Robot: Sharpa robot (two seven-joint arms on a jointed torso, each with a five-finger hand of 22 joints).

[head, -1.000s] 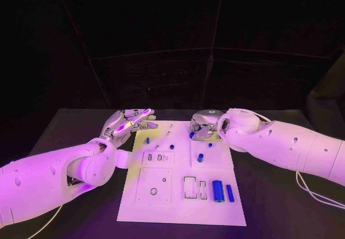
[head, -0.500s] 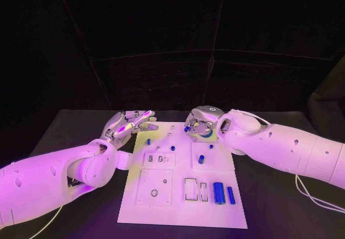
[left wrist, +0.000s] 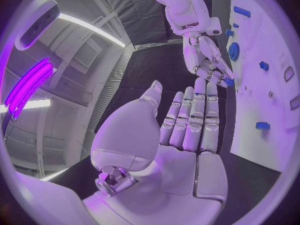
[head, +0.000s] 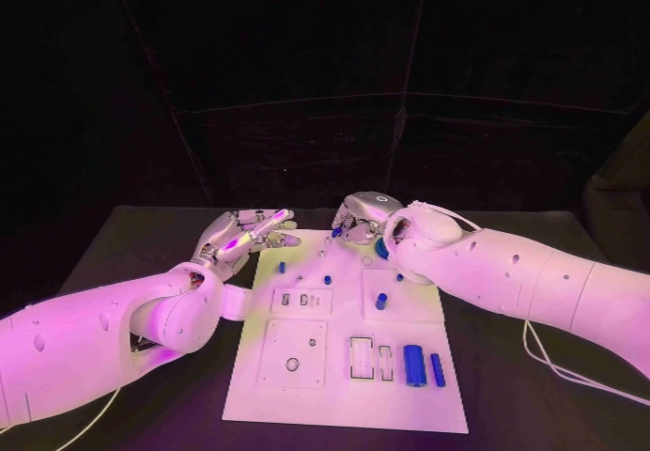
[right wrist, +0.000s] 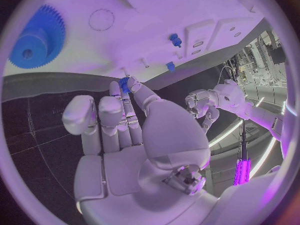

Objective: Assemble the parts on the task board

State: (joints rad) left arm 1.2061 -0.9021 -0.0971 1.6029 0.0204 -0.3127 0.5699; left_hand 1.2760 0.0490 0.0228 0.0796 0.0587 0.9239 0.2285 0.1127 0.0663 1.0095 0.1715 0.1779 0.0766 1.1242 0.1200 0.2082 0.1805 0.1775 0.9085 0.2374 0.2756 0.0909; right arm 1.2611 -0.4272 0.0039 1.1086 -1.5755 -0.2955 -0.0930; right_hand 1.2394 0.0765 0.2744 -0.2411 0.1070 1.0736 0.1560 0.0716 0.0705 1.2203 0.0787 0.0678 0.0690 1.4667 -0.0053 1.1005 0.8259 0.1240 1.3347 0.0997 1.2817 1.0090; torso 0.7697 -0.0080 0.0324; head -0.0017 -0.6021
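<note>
The task board [head: 346, 376] lies flat in the middle of the black table [head: 122, 244], with blue parts scattered over it: two blue cylinders [head: 413, 365] lie side by side near its front right corner, and short blue pegs [head: 380, 301] stand or lie further back. A large blue gear [right wrist: 37, 36] is seated on the board's far right area.

The right hand [head: 358, 220] is held over the far edge of the board, and a small blue toothed part [right wrist: 124, 84] is pinched between thumb and fingertip; it appears to be a little gear, though it is too small for certainty. The left hand [head: 241, 233] is held beside the board's far left corner, fingers spread straight and apart, with nothing in it.

The step in hand is judged to be the placing of the pinched part onto a post near the big gear. It would be done well if the part were kept level, its bore centred over the post before lowering, and its teeth meshed with the neighbour rather than forced. The pinch should be eased only once the part is seated.

The table is matt and dark, backed by black curtains [head: 325, 94].
</note>
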